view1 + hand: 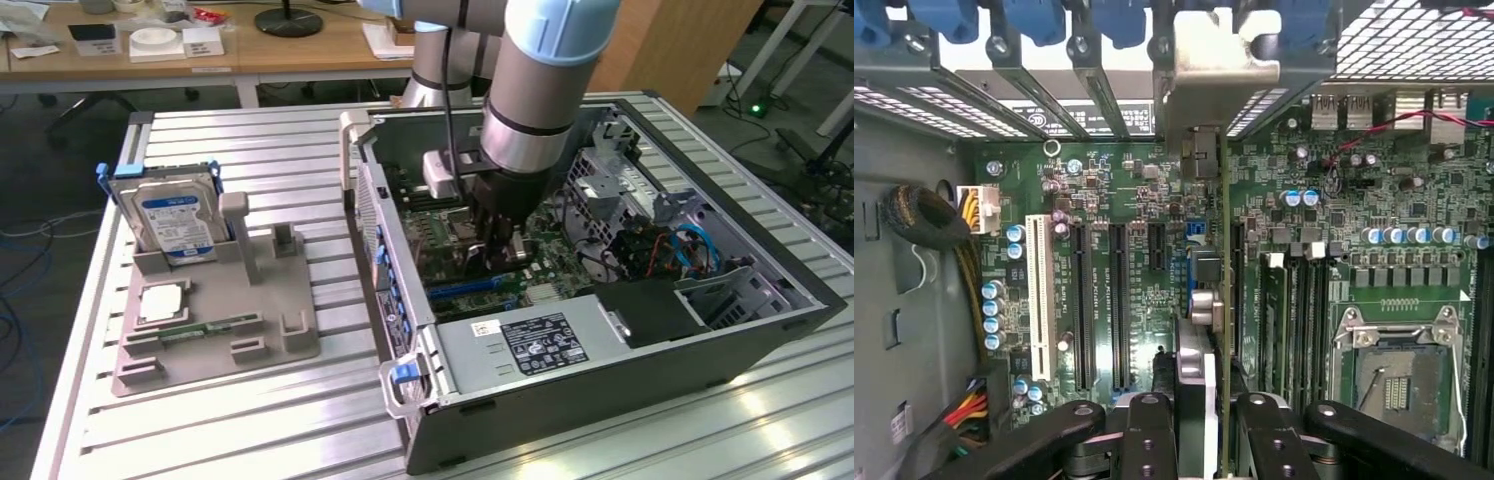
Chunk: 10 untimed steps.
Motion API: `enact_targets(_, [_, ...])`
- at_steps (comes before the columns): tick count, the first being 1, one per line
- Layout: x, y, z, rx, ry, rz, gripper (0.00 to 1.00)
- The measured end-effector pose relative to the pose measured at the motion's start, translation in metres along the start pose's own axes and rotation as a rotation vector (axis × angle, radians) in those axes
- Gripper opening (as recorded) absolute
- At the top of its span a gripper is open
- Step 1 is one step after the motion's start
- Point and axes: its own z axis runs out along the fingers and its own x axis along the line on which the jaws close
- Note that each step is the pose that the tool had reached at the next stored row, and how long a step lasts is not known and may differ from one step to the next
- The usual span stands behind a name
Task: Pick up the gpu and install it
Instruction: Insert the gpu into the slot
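**GPU held edge-on over the motherboard**

Inside the open case (747, 330), the gripper (1199, 420) has its jaws partly closed on the gpu (1224, 290), which stands on edge between them above the motherboard (1114, 200), bracket (1214, 60) toward the case's rear wall.

Count of what lay before my gripper

I counted one open computer case (627, 340), one hard drive (174, 222) on one grey tray (287, 345), one memory stick (211, 327), one gpu (1225, 300) and one white slot (1040, 290).
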Motion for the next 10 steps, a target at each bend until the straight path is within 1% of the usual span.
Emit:
enact_targets(4, [0.0002, 0.0020, 0.0032, 0.0000, 0.0008, 0.000, 0.28])
enact_targets(10, [0.0005, 0.0065, 0.0053, 0.0001, 0.0006, 0.000, 0.28])
